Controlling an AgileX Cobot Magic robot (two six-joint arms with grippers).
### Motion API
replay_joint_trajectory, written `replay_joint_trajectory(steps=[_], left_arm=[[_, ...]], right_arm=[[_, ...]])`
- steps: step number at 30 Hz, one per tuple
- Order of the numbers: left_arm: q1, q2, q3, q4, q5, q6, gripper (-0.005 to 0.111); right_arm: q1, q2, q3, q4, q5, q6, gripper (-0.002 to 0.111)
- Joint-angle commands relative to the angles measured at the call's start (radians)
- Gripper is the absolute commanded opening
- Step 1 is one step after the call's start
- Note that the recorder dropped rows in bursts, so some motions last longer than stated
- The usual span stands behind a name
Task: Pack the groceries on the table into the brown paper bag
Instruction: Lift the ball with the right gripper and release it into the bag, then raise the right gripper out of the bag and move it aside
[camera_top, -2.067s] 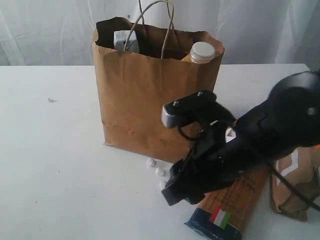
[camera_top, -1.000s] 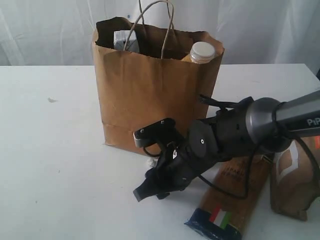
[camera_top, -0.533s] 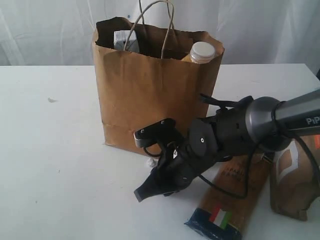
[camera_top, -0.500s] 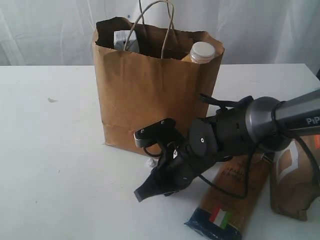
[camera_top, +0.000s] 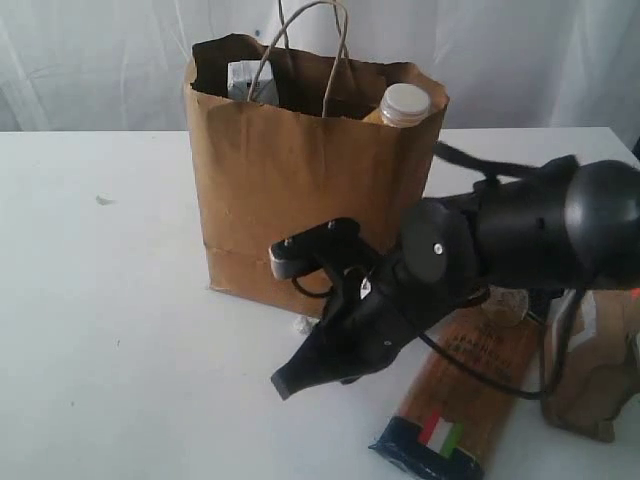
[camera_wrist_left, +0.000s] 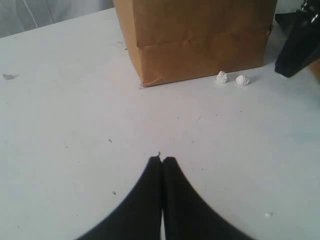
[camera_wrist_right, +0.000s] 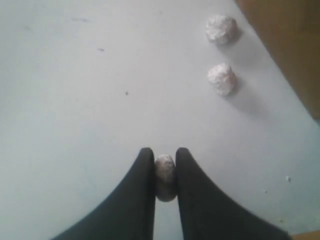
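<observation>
The brown paper bag (camera_top: 300, 190) stands upright on the white table (camera_top: 100, 300). A white-capped bottle (camera_top: 405, 103) and a small white-blue carton (camera_top: 250, 80) show at its open top. A dark-blue spaghetti pack (camera_top: 455, 410) lies flat to the bag's front right, with a brown pouch (camera_top: 600, 370) beside it. My right gripper (camera_top: 285, 383) points down at the table in front of the bag. In the right wrist view it (camera_wrist_right: 165, 162) is shut on a tiny white pebble-like bit (camera_wrist_right: 165, 177). My left gripper (camera_wrist_left: 162, 160) is shut on nothing, over bare table short of the bag (camera_wrist_left: 200, 35).
Two more white bits (camera_wrist_right: 221, 28) (camera_wrist_right: 221, 79) lie by the bag's lower edge (camera_wrist_right: 290, 45); the left wrist view shows them too (camera_wrist_left: 222, 77) (camera_wrist_left: 242, 80). The right arm's dark bulk (camera_top: 520, 240) covers part of the spaghetti pack. A white curtain hangs behind the table.
The right gripper's jaws have closed onto the small white bit, and the gripper has come down and moved over a little. The left gripper has stayed still.
</observation>
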Motion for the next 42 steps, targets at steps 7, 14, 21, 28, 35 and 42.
replay_joint_trajectory(steps=[7,14,21,28,35,42], left_arm=[[0.001,-0.005,0.005,0.001,0.004,0.003,0.0],[0.001,-0.005,0.005,0.001,0.004,0.003,0.0],[0.001,-0.005,0.005,0.001,0.004,0.003,0.0],[0.001,-0.005,0.005,0.001,0.004,0.003,0.0],[0.001,-0.005,0.005,0.001,0.004,0.003,0.0],[0.001,-0.005,0.005,0.001,0.004,0.003,0.0]], right_arm=[[-0.002,-0.371,-0.003,-0.168,0.03,0.123,0.004],[-0.061,-0.501,-0.053,-0.427,0.024,0.372,0.004],[-0.122,-0.457,-0.192,-0.448,0.024,0.39,0.004],[-0.144,-0.32,-0.365,-0.448,0.093,0.386,0.004],[-0.15,-0.169,-0.488,-0.451,0.138,0.38,0.015],[-0.15,-0.144,-0.519,-0.451,0.141,0.363,0.054]])
